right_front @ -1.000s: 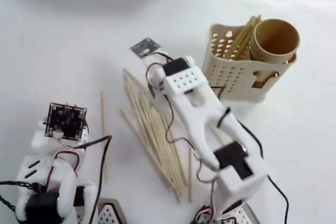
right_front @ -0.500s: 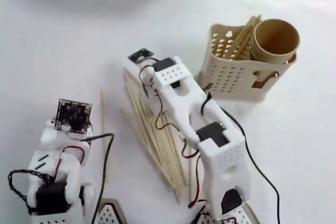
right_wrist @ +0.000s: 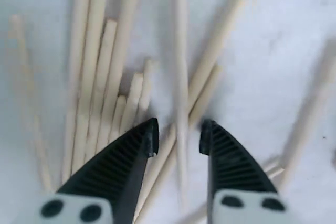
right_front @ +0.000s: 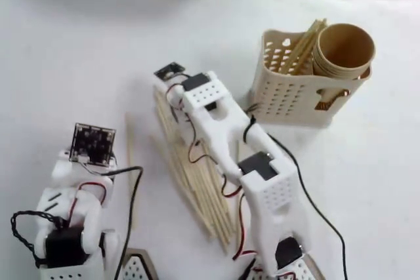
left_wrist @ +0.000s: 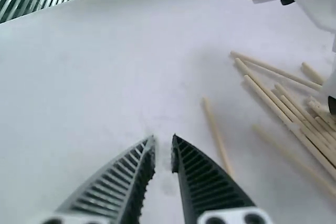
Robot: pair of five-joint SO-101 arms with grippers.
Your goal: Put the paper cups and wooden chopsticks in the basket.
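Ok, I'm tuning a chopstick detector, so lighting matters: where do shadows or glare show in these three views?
High view: even light on the white table, no glare; the brown paper cups are shaded inside. Left wrist view: the lone wooden chopstick beyond the left gripper throws only a faint shadow. Right wrist view: the pale wooden chopsticks under the right gripper cast soft shadows alongside.

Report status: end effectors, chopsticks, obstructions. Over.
Right end effector open over the chopstick pile. Left end effector barely open, empty. Basket holds cups, some chopsticks. Nothing blocking.
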